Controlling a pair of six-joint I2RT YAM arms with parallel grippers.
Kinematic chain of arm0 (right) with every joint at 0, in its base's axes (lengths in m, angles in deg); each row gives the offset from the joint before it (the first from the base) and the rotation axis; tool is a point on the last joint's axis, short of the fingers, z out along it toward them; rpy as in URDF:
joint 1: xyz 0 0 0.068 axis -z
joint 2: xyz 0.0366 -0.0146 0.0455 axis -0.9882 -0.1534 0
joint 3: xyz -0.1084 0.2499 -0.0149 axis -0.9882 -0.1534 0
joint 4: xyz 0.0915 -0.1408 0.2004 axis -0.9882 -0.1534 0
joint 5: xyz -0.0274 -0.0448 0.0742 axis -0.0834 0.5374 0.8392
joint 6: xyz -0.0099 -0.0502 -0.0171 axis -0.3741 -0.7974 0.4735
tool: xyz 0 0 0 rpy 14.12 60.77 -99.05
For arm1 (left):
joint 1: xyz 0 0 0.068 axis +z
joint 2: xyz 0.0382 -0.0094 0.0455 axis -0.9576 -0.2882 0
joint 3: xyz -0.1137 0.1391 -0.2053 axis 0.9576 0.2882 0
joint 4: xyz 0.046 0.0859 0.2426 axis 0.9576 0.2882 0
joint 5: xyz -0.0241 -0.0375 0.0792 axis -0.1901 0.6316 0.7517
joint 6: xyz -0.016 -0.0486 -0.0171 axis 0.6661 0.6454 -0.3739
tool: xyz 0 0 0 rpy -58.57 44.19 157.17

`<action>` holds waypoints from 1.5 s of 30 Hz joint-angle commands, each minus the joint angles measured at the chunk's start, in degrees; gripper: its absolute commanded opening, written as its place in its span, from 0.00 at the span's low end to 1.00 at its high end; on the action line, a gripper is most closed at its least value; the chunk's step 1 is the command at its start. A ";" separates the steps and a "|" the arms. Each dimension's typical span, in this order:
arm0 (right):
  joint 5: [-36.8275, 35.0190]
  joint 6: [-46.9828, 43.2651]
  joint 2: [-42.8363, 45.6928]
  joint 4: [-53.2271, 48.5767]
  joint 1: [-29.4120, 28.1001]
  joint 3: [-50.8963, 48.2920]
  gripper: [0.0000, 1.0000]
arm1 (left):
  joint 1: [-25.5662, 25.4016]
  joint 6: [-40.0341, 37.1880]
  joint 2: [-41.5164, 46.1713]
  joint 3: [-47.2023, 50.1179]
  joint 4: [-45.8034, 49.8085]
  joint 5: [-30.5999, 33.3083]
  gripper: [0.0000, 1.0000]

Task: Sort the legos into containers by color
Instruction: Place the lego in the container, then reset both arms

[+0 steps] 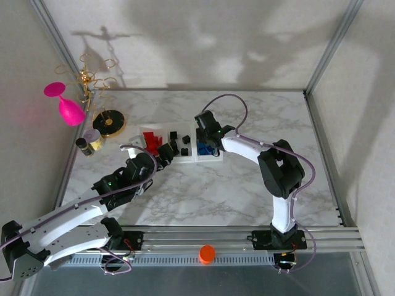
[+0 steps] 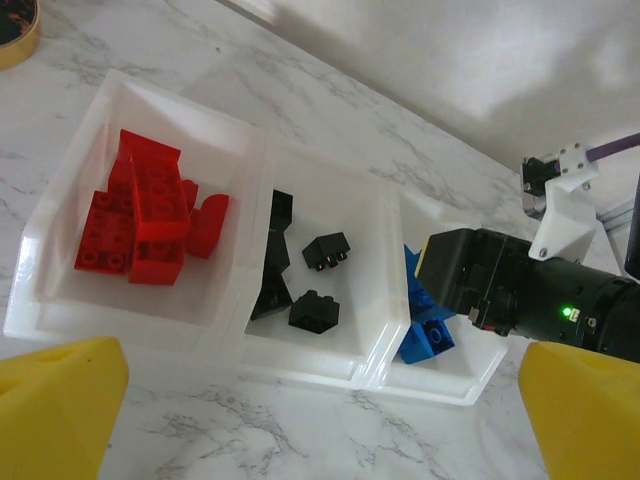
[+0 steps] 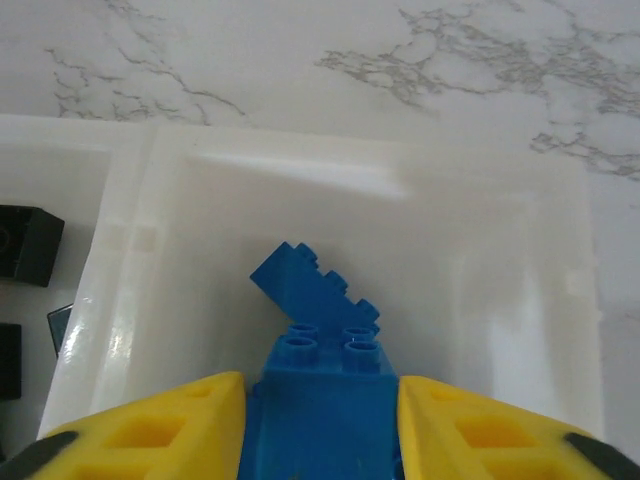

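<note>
Yellow fingers [image 3: 140,430] of R gripper [image 3: 320,400] flank a blue lego [image 3: 322,360], gap narrow, can't tell if gripped; lego's inside blue tray [image 3: 480,230], long axis along fingers, drop = straight down. L wrist cam adds red legos [image 2: 140,215] & black legos [image 2: 315,280] in own trays; L gripper [image 2: 320,410] wide, empty

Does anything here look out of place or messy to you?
Nothing mixed: red bricks, black bricks and blue bricks each sit in their own tray. Only an orange cap looks stray, lying on the metal frame at the near edge.
</note>
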 commanded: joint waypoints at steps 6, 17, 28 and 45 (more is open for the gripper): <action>-0.77 -1.46 9.84 1.06 -0.27 -1.24 0.61 | 1.30 -2.39 2.76 -0.34 1.39 2.02 1.00; -10.75 0.52 35.26 7.98 13.98 -22.27 0.99 | 14.33 -16.55 4.33 6.41 -8.21 18.51 1.00; -14.26 -3.52 38.87 41.24 36.33 -52.07 0.99 | 41.23 -29.00 -9.19 26.38 -55.83 7.74 0.99; 9.26 -19.21 22.43 87.74 36.82 -67.48 0.99 | 41.25 -43.02 -37.63 30.17 -92.83 -14.67 1.00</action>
